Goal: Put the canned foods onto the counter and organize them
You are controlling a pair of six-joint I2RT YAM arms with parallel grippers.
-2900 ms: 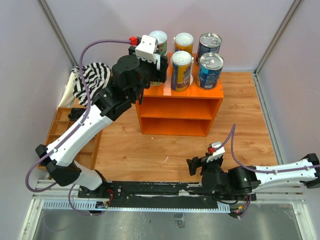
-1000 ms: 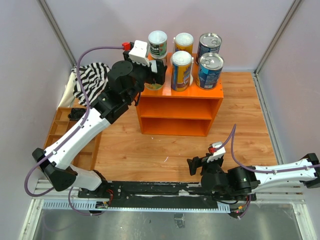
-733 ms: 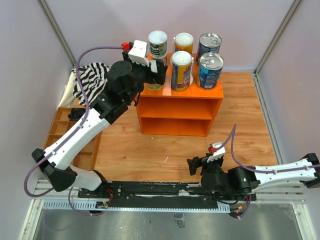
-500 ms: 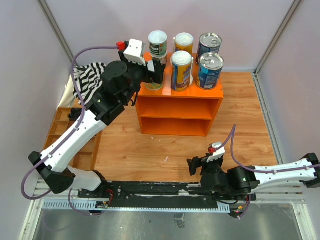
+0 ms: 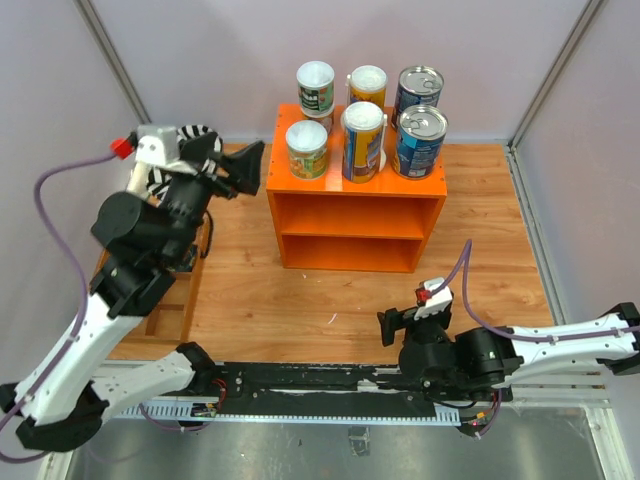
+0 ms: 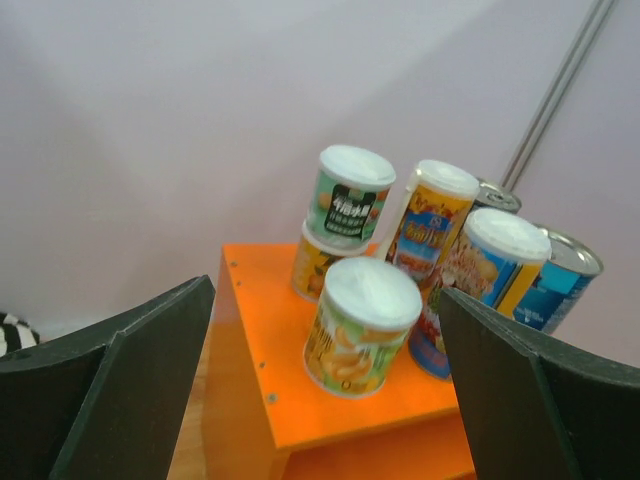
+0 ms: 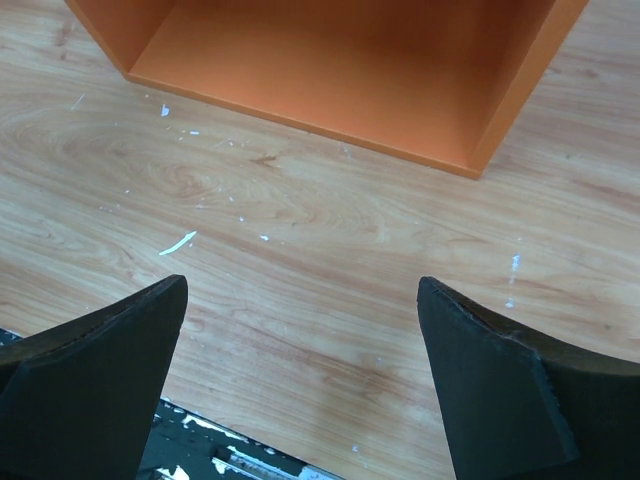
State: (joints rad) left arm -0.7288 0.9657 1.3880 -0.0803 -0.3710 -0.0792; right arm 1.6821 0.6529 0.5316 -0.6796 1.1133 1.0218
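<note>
The orange counter (image 5: 355, 190) carries several canned foods on its top. A small green-and-yellow can (image 5: 307, 148) stands at the front left. Behind it a green can (image 5: 315, 88) is stacked on a small yellow one. Two tall yellow-and-blue cans (image 5: 363, 140) and two wide blue cans (image 5: 419, 140) stand to the right. My left gripper (image 5: 240, 168) is open and empty, left of the counter and apart from it. In the left wrist view the small can (image 6: 362, 326) stands on the counter (image 6: 262, 400) ahead of the open gripper (image 6: 325, 292). My right gripper (image 5: 395, 325) is open and empty, low over the floor (image 7: 302, 285).
A brown compartment tray (image 5: 125, 250) lies at the left, with a black-and-white striped cloth (image 5: 158, 183) behind it. The counter's lower compartment (image 7: 330, 70) faces my right gripper. Walls close in on the left, back and right.
My left gripper has let go of the small green-and-yellow can on the counter's front left corner and drawn back to the left. The right arm has barely moved.
</note>
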